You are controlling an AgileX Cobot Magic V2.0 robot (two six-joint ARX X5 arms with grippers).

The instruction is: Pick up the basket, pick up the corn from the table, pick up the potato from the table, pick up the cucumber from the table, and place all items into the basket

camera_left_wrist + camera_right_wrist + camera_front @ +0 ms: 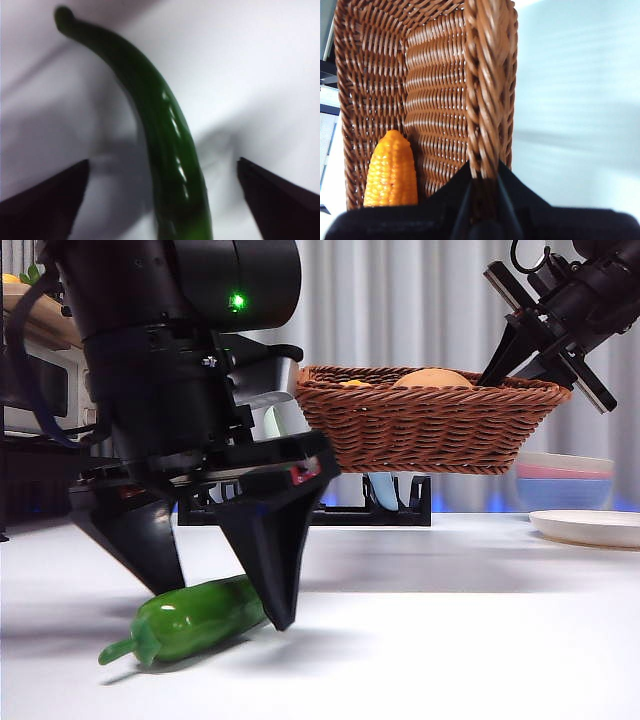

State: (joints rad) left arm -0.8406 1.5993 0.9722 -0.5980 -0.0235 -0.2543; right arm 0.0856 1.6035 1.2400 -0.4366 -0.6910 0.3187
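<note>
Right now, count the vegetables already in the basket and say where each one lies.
2. The corn lies on the floor of the basket, near a side wall; the potato shows above the rim in the front view. More could be hidden inside.

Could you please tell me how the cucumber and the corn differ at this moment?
The cucumber is dark green, smooth and long; the corn is orange-yellow, bumpy and stubby. The cucumber lies on the table, while the corn sits inside the basket, which the right gripper holds aloft by its rim. The open left gripper straddles the cucumber; no jaws are closing around the corn. Both look glossy.
</note>
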